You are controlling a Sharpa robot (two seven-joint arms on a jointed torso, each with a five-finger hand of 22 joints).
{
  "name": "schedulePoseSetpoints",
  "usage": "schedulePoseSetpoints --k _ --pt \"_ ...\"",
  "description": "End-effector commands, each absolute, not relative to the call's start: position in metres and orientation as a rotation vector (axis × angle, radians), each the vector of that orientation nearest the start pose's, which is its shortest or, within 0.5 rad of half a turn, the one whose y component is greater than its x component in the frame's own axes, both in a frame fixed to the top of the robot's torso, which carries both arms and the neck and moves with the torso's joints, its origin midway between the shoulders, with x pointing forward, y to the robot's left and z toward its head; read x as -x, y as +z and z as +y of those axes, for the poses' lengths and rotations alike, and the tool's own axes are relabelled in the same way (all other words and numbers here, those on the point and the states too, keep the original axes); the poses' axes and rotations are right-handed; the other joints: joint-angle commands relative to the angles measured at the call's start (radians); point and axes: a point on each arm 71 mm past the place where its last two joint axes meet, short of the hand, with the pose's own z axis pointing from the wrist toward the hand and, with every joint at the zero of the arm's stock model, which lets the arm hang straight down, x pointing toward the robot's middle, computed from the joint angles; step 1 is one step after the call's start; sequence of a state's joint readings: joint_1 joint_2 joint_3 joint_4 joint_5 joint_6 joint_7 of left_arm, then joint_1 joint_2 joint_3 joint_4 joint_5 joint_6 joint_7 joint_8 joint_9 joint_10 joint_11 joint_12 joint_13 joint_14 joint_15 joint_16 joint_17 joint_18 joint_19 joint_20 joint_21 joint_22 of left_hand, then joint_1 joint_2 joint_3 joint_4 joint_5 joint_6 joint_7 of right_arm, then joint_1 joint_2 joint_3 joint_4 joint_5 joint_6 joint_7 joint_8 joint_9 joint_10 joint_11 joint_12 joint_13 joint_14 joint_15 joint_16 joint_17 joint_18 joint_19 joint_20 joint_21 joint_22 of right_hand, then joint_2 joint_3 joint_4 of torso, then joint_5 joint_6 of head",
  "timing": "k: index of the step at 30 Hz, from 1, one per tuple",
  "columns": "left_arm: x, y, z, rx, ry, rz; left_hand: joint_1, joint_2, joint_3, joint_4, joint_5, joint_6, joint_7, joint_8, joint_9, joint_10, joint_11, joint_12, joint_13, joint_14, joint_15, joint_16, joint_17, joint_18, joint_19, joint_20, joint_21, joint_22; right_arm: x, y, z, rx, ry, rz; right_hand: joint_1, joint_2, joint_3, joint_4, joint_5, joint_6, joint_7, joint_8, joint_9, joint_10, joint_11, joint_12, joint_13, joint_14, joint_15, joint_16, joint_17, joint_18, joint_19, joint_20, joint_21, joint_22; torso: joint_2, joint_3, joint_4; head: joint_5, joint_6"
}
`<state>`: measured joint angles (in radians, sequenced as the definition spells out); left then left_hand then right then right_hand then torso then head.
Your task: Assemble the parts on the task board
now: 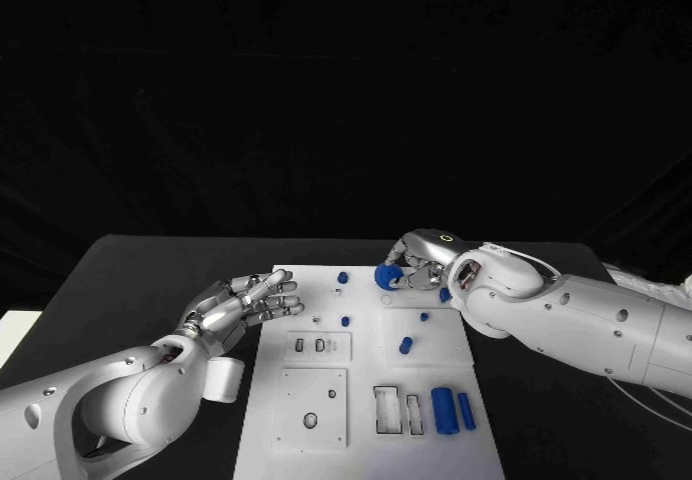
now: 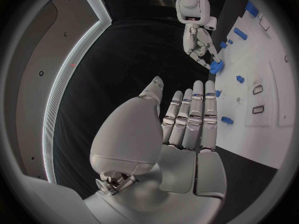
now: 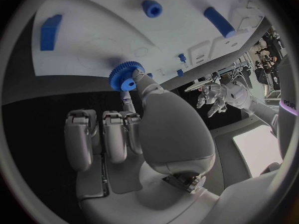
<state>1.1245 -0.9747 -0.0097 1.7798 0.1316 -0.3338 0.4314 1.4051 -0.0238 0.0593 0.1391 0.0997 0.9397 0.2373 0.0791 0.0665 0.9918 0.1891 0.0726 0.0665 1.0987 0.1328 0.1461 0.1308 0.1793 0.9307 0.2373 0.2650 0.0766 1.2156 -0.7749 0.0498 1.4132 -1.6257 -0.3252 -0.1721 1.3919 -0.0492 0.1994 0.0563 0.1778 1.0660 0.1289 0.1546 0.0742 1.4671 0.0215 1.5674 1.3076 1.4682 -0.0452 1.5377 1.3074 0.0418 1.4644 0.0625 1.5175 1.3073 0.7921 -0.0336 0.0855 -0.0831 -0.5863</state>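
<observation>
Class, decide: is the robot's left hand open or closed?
Open. The left hand hovers beside the task board, fingers extended and apart, holding nothing.

1. A black table (image 1: 159,270) spans the near scene, its far edge straight.
2. Beyond it hangs a dark, plain backdrop (image 1: 346,110), unlit.
3. A pale floor patch (image 1: 18,330) shows at the near left.

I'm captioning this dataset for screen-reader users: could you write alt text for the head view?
The robot's right hand holds a blue gear at the far edge of the white task board. Its left hand hovers open beside the board's left edge, and small blue parts, including two cylinders, lie across the board.
</observation>
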Motion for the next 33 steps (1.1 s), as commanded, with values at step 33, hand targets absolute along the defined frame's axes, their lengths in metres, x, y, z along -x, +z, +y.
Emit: schedulePoseSetpoints --k 33 --pt "-0.431 -0.180 0.196 1.292 -1.713 1.417 -0.003 0.012 0.001 -0.004 -0.001 -0.003 0.012 -0.006 -0.001 -0.007 0.003 -0.004 -0.001 -0.002 0.004 -0.008 0.002 0.004 0.000 0.006 -0.003 -0.002 -0.512 -0.171 -0.103 0.421 0.525 1.502 -0.056 -0.007 0.034 0.006 -0.010 0.046 -0.026 -0.017 0.009 0.104 -0.001 0.003 0.263 0.088 -0.004 0.004 0.189 -0.014 0.049 -0.006 0.004 0.138 0.001 0.0004 -0.0023 0.017 -0.011"
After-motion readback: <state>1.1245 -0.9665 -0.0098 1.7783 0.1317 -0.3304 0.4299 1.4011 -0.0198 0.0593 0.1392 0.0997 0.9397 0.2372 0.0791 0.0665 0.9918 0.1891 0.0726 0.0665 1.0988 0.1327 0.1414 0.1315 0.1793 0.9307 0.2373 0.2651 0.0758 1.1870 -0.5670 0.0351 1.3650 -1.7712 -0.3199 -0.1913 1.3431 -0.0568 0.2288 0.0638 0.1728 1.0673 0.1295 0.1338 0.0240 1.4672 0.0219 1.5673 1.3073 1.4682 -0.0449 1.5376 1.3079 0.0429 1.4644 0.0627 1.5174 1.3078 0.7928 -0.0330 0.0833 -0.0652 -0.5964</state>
